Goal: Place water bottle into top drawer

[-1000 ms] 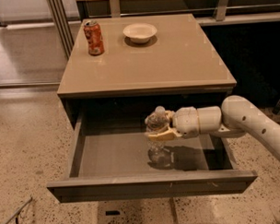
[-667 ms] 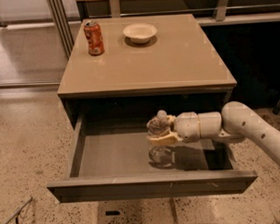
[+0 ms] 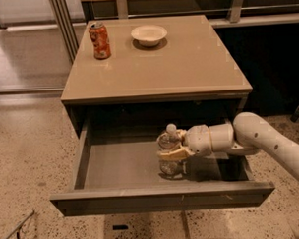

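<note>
The square tan-topped cabinet [image 3: 157, 67] is sitting with its wide grey-brown top drawer [image 3: 116, 164] hanging pulled out. A white jointed robot arm [image 3: 273, 141] is reaching in from the right, and its two-finger gripper [image 3: 171, 152] is squeezing the small clear plastic water bottle [image 3: 168, 139] round its middle, upright over the drawer floor, right of centre. Up top, a shallow white bowl [image 3: 149, 35] and an orange soda can [image 3: 100, 40] are sitting at the back.

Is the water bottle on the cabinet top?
No, the water bottle stands in the open top drawer, held there by the gripper.
</note>
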`<state>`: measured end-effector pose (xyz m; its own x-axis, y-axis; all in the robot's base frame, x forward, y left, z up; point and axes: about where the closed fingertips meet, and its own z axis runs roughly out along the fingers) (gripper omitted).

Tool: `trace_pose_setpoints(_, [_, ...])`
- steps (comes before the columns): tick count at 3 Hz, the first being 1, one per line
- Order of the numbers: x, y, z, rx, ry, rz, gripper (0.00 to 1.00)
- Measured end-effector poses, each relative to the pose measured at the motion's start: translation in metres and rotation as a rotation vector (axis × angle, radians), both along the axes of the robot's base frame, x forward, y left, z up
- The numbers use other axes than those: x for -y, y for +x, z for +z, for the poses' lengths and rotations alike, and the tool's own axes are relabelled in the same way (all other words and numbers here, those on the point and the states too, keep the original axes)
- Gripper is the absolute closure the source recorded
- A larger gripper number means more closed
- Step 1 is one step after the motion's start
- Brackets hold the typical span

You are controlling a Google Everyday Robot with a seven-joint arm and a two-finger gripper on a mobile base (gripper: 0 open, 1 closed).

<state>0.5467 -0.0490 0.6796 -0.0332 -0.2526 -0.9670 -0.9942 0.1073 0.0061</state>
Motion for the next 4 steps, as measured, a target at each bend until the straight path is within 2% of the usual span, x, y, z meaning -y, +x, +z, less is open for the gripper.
trace_pose_setpoints(1, [0.0,0.0,0.0,0.0,0.0,0.0,1.0])
trace_pose_setpoints(2, [-0.0001,0.0,0.0,0.0,0.0,0.0,0.85])
trace_pose_setpoints(4, [-0.0001,0.0,0.0,0.0,0.0,0.0,0.38])
